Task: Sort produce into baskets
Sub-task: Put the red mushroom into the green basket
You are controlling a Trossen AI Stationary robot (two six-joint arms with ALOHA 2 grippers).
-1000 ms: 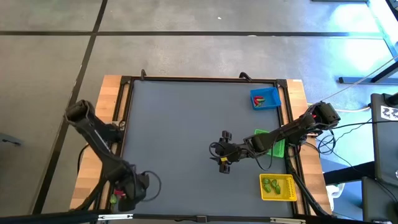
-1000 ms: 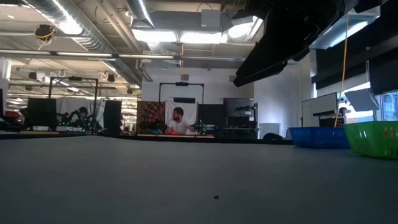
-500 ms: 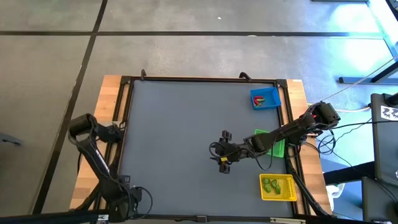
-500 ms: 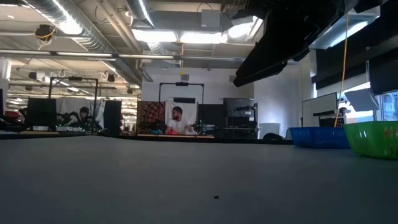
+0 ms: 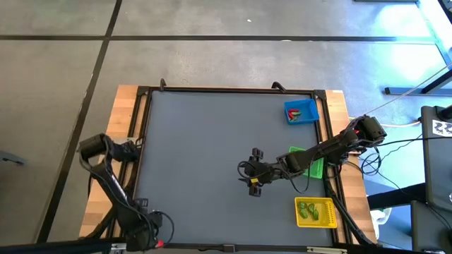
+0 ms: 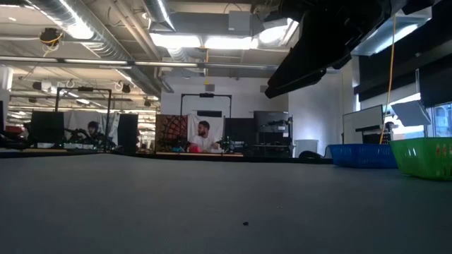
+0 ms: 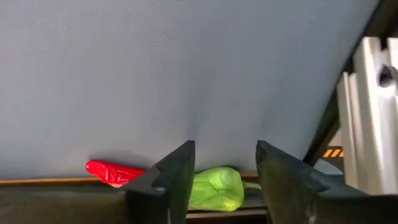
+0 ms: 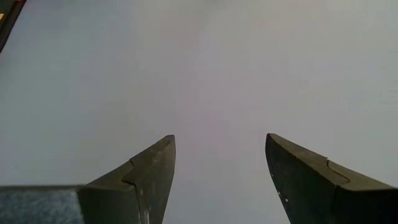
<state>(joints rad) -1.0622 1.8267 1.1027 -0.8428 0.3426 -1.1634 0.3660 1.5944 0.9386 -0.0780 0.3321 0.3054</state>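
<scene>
A: Where does the left gripper (image 7: 224, 180) stand, and has it hold of anything?

B: It sits at the near left corner of the table (image 5: 212, 155), down at the edge. Its fingers (image 7: 171, 180) are parted, with a green pepper piece (image 7: 217, 188) lying in the gap between them. Whether the pads touch it cannot be told, so it counts as not yet gripped.

A: And the rest of the produce there?

B: A red chili piece (image 7: 112, 173) lies just beside the left gripper's finger, close to the green piece and apart from the jaws. Both rest along the table's edge rail.

A: How would the green piece handle?

B: It looks like glossy moulded plastic, so likely light, stiff and a bit slippery. Its lumpy rounded body could squirt out of a pinch. A grip across its widest middle, fingers square to it, seems safest. It is unlikely to break.

A: The chili?

B: Thin and tapered, probably lighter still. It is best taken across its thicker end, since the tip would roll.

A: The right gripper (image 5: 255, 170)?

B: It hovers over bare mat near the table's centre, jaws wide apart and holding nothing.

A: And the baskets?

B: All three lie on the far side from the left gripper: the green basket (image 5: 313, 165) just behind the right gripper's arm, the blue basket (image 5: 301, 111) with a red piece in it, and the yellow basket (image 5: 316, 212) with green pieces in it. It is a long carry for a slick little part.
</scene>
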